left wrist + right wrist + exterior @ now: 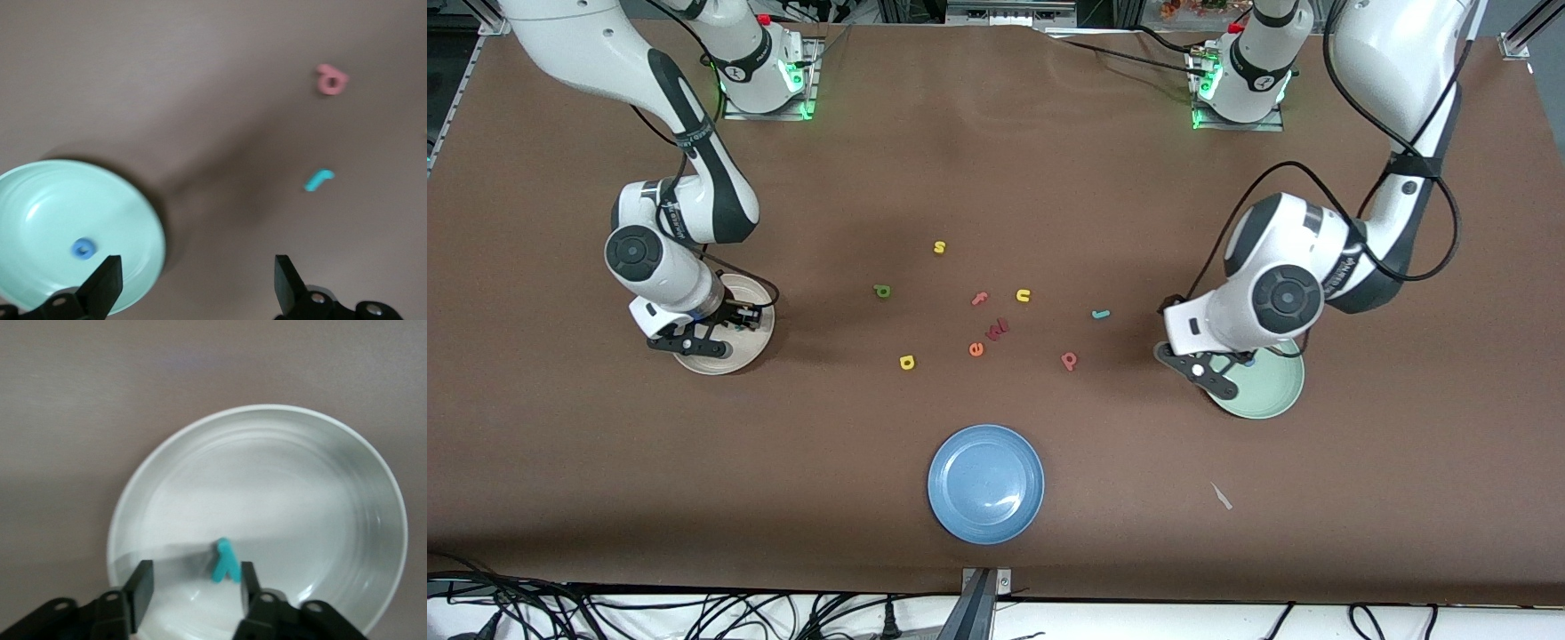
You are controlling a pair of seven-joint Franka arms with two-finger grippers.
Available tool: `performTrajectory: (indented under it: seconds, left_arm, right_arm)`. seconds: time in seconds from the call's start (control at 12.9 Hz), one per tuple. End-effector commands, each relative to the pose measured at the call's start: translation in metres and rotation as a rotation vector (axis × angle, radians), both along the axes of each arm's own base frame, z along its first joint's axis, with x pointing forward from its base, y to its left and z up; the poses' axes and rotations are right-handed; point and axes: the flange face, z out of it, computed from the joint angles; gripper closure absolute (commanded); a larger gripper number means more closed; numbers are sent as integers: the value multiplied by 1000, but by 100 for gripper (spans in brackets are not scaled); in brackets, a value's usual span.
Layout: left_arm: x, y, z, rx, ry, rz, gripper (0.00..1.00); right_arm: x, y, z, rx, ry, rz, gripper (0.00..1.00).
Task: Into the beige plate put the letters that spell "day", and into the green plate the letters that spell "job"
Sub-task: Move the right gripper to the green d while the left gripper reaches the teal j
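In the beige plate (pixel 725 358) (pixel 320 487), toward the right arm's end of the table, lies the teal y (pixel 225 561). My right gripper (pixel 734 322) (pixel 193 587) hangs low over that plate, open, with the y beside one finger. A blue o (pixel 83 249) rests in the green plate (pixel 1272 391) (pixel 40 200). Over that plate's rim my left gripper (pixel 1221 378) (pixel 197 287) stands open and empty. On the table lie the teal j (pixel 1101 314) (pixel 319 179), salmon b (pixel 1069 360) (pixel 331 80), green d (pixel 882 291) and yellow a (pixel 907 362).
Other letters lie mid-table: a yellow s (pixel 939 247), pink f (pixel 980 299), yellow u (pixel 1023 295), dark red w (pixel 998 329) and orange e (pixel 975 349). A blue plate (pixel 985 483) sits nearer the front camera. A small white scrap (pixel 1221 496) lies near it.
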Motion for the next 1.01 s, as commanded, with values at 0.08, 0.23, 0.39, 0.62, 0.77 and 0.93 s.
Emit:
performTrajectory:
  seconds: [0.08, 0.23, 0.39, 0.62, 0.77, 0.93]
  left_arm:
    - [-13, -23, -16, -66, 46, -200, 0]
    - [-13, -27, -32, -104, 41, -321, 0]
    - [-23, -44, -44, -118, 28, -383, 0]
    - [-46, -64, -77, -136, -35, -429, 0]
    - [-58, -67, -95, -149, -56, -435, 1]
    - [-74, -79, -108, -159, -70, -462, 4]
  right_arm:
    - [3, 32, 22, 53, 41, -25, 0]
    - [-3, 64, 20, 108, 44, -67, 0]
    - [-9, 101, 22, 141, 28, -145, 0]
    - [-20, 143, 12, 140, 10, -238, 0]
    - [-27, 166, 4, 139, -4, -317, 0]
    - [-35, 185, -2, 134, -8, -373, 0]
